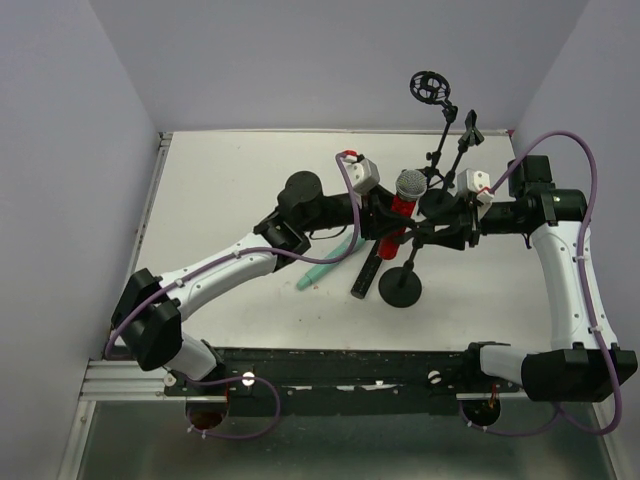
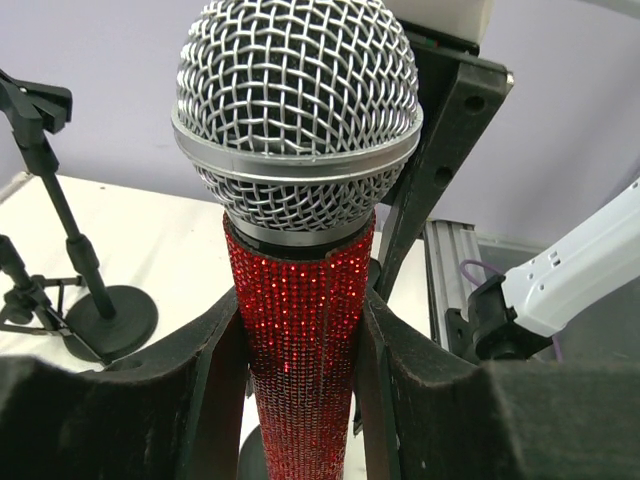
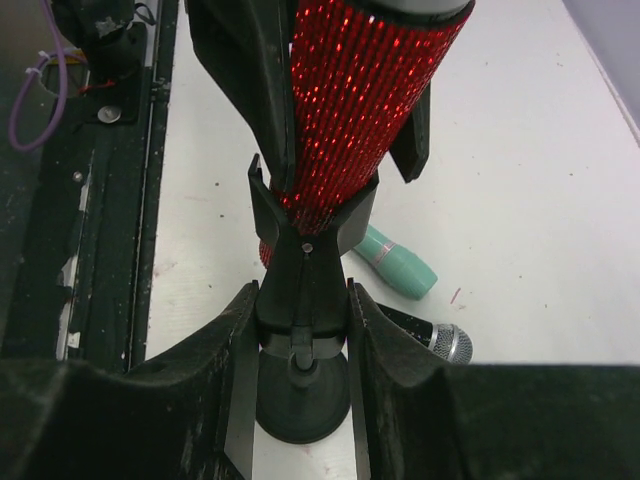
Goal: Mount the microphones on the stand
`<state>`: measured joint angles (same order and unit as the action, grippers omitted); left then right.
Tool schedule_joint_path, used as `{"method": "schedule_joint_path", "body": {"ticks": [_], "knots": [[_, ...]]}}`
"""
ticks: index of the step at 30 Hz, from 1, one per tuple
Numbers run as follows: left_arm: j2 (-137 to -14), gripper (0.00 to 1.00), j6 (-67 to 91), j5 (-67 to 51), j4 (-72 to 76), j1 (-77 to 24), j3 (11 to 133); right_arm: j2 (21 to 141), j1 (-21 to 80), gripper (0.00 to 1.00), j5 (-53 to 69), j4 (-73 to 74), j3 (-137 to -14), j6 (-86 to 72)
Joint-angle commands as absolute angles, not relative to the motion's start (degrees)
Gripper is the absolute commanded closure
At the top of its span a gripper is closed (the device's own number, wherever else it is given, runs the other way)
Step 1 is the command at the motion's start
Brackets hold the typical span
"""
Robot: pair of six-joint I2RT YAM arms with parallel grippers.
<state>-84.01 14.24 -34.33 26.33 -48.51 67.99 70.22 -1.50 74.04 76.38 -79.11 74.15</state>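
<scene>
White worktop (image 1: 220, 180): carries all items, with both arm bases at its near edge. Left arm (image 1: 220, 270) and right arm (image 1: 565, 280): both reach inward and meet just right of centre. Microphone stand (image 3: 300, 300): upright on a round black base right of centre, its forked clip at the top. Two further stands at the far right: a shock-mount stand (image 1: 430, 87) with a ring head, and a clip-head stand (image 1: 468, 130) beside it. Red microphone (image 2: 300, 330): upright, silver mesh head uppermost, lower end sitting between the prongs of the stand's clip. Black microphone (image 1: 366, 272): lying flat on the worktop just left of the stand base, mesh head towards the far side. Mint-green microphone (image 1: 322, 265): lying flat just left of the black one, set at an angle to it. Left pincer (image 2: 300, 420): closed on the red microphone's glittered body, one finger pressed to each side. Right pincer (image 3: 300, 340): narrow, fingers against both sides of the base of the stand's clip, gripping it.
</scene>
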Motion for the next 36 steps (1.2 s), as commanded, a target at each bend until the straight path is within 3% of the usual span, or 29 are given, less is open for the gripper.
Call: {"method": "schedule_joint_path", "body": {"ticks": [1,16,19,26,32,34,36], "knots": [[-85.16,1.00,16.87,-34.55,35.76,-49.39,65.92,69.79,-1.23,0.82,75.32,81.30,-78.22,74.18],[-86.57,1.00,18.98,-27.77,49.65,-51.59,61.79,70.05,-1.23,0.81,75.67,81.30,-77.43,73.39],[-86.57,1.00,19.51,-27.33,50.97,-51.68,61.00,69.96,-1.23,0.71,75.67,81.30,-77.17,73.21],[-86.05,1.00,20.04,-26.28,52.47,-51.68,59.59,69.52,-1.23,0.31,76.20,81.30,-76.82,73.13],[-85.60,0.99,20.30,-25.75,52.82,-51.68,58.98,69.35,-1.23,0.13,76.73,81.30,-76.64,72.86],[-85.43,0.91,20.57,-25.23,52.82,-51.68,58.63,69.17,-1.23,0.10,76.82,81.12,-76.73,72.77],[-84.99,0.74,20.83,-24.79,53.00,-51.68,58.19,69.08,-1.23,0.07,76.82,81.12,-76.73,72.51]]}}
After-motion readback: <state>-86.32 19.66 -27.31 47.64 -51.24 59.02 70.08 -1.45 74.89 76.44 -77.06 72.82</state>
